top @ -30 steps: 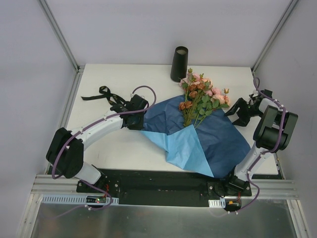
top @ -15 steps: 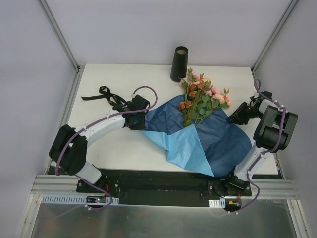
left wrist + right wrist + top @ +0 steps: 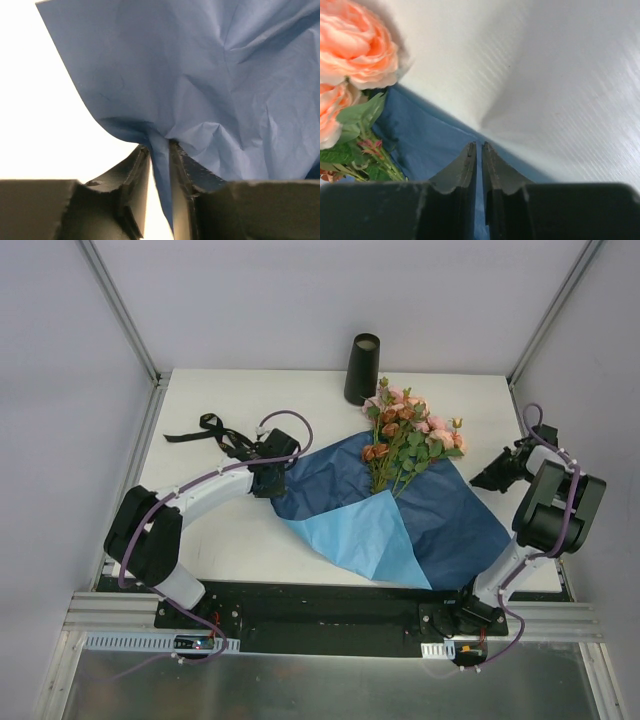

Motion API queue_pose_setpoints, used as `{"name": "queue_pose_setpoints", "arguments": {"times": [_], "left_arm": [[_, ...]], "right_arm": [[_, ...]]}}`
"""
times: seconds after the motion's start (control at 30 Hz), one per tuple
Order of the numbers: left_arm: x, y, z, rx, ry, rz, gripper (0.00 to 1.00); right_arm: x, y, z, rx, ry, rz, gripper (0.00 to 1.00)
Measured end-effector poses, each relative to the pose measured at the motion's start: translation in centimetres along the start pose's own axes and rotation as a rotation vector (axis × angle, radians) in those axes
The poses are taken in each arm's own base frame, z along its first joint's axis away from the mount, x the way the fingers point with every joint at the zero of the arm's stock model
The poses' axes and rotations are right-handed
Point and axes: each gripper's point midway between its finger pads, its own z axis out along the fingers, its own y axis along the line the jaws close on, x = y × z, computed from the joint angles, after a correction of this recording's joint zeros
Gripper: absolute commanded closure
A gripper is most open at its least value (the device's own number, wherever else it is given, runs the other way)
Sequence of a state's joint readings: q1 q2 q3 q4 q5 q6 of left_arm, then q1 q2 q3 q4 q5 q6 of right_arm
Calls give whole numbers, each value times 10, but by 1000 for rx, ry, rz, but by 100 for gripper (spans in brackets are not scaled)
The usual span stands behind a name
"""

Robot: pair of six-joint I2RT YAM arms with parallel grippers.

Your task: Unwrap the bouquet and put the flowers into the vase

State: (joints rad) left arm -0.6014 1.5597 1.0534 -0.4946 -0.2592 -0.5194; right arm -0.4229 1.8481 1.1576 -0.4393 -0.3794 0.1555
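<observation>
L claw [image 3: 159, 145] opening, a fold of blue paper [image 3: 440, 520] loose between its fingers, at the sheet's 9 o'clock edge. R claw [image 3: 479, 146] jaws nearly together w/ a thin slit, at the sheet's 3 o'clock edge; can't tell if paper's caught. On the opened sheet lie the flowers [image 3: 405, 435], heads twd 12, stems twd 6. The vase [image 3: 361, 368] stands upright at 12 on the counter [image 3: 250, 530], just beyond the blooms. Loose black ribbon [image 3: 205, 428] at 10.

The white table [image 3: 240, 540] bears the spread blue paper [image 3: 450, 520], a black ribbon [image 3: 205, 427] and the upright vase [image 3: 362, 370].
</observation>
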Motion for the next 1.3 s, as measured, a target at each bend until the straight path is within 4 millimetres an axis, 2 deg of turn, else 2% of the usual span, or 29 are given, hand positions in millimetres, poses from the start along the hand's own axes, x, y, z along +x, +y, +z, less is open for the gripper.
{"name": "queue_pose_setpoints", "arguments": {"times": [0.07,0.13,0.3,0.4,0.5,0.6,0.67,0.87,1.0,1.3], "left_arm": [[-1,8,1,-32,-2,-15,64],[-2,16,1,-63,-4,-30,56],[-2,30,0,-107,4,-51,54],[-6,31,-8,-90,-2,-53,55],[-17,20,-25,-14,-26,-52,55],[-28,6,-41,75,-51,-45,56],[-31,-2,-48,125,-59,-35,57],[-24,-16,-46,197,-10,-22,59],[-17,-19,-39,206,29,-19,60],[-17,-19,-42,221,28,-16,56]], "right_arm": [[-4,3,-9,8,-33,14,67],[-8,8,-19,12,-71,19,63],[-7,28,-49,-1,-136,10,64],[7,54,-61,-28,-150,-56,68],[40,82,-61,-66,-124,-157,72],[92,95,-48,-83,-38,-254,74],[127,94,-37,-83,34,-293,75],[201,88,-22,-83,180,-393,77],[233,91,-27,-143,234,-451,77],[278,105,-68,-345,314,-544,78]]}}
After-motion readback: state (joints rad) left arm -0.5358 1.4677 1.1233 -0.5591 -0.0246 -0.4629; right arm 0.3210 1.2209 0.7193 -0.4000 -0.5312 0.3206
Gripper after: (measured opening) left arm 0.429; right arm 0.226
